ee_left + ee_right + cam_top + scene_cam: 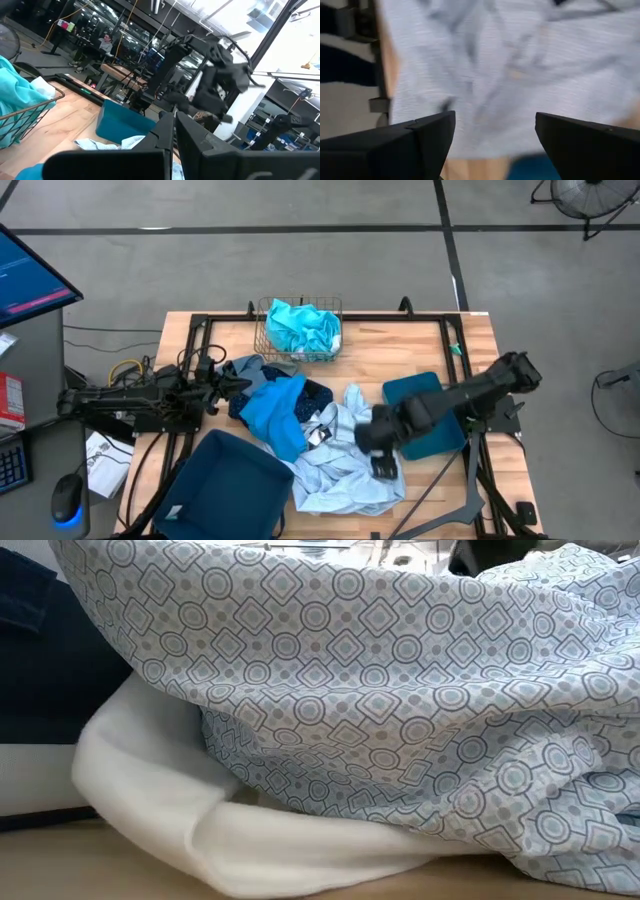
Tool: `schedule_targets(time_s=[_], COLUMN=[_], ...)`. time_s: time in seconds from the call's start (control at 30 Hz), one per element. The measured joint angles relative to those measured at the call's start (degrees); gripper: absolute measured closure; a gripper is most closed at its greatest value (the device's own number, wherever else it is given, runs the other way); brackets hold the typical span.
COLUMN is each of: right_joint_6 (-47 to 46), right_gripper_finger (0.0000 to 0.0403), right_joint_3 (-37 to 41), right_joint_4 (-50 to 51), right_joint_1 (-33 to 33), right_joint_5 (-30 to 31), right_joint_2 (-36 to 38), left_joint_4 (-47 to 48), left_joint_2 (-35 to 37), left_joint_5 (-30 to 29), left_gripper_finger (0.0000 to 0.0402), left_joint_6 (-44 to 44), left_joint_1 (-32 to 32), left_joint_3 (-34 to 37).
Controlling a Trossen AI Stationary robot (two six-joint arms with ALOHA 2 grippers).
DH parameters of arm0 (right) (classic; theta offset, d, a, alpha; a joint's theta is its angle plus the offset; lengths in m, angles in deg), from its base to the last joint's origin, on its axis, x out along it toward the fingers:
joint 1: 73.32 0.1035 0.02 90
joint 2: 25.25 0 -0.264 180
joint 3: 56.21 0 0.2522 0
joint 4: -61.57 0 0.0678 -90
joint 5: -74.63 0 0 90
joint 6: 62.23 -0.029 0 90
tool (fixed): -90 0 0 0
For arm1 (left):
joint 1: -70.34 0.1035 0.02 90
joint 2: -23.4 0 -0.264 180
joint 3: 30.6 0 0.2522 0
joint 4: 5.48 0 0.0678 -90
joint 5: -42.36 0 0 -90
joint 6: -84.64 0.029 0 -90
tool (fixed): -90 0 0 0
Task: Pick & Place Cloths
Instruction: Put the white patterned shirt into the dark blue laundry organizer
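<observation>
High view: we see the heap of cloths spread over the middle of the worktop (470,345), with a bright blue cloth (272,412) lying on top toward the left, a navy dotted cloth (315,394) partly showing beneath it, and a pale grey-blue patterned cloth (345,460) trailing toward the near edge. One turquoise cloth (303,328) already sits in the gold wire basket (268,340) at the far side. Two dark teal bins stand by: one (225,485) at the near left corner, another (420,395) partly under the right arm.

The right hand (385,463) hangs over the pale grey-blue cloth, and in the right wrist view we find its fingers (415,145) standing wide apart with only that cloth between and beyond them, nothing gripped. The left hand (228,385) is held high above the left edge of the heap, its fingers pressed together and empty.

In the low view, the patterned cloth drapes over a white cloth (170,800) lying on the worktop.

We judge the step in hand to be the approach for picking the pale grey-blue cloth. The next move calls for lowering the right hand until the fingers straddle a raised fold, closing on a single layer, then lifting clear so the white cloth beneath is not dragged along.
</observation>
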Motion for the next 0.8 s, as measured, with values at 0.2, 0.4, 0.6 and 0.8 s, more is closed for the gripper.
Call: schedule_targets(time_s=[0.2, 0.4, 0.6, 0.8], right_joint_6=[-1.22, -1.75, -1.92, -1.97], right_gripper_finger=[0.0133, 0.0133, 0.0139, 0.0277], right_joint_3=[5.16, 8.37, 8.8, 8.78], right_joint_4=[-10.67, -14.66, -15.18, -18.2], right_joint_1=[4.2, 4.64, 2.55, 1.32], right_joint_5=[0.11, 0.15, 0.09, -4.44], right_joint_2=[-2.48, -9.44, -17.46, -19.19], left_joint_4=[-0.02, -0.02, -0.09, -0.26], left_joint_2=[0.0, 0.0, -0.15, -0.73], left_joint_5=[0.01, 0.03, 0.13, 0.23], left_gripper_finger=[0.0398, 0.0398, 0.0398, 0.0398], left_joint_6=[-0.01, 0.0, -0.01, 0.0], left_joint_1=[0.0, 0.0, 0.0, 0.0], left_joint_3=[-0.01, 0.0, -0.01, 0.01])
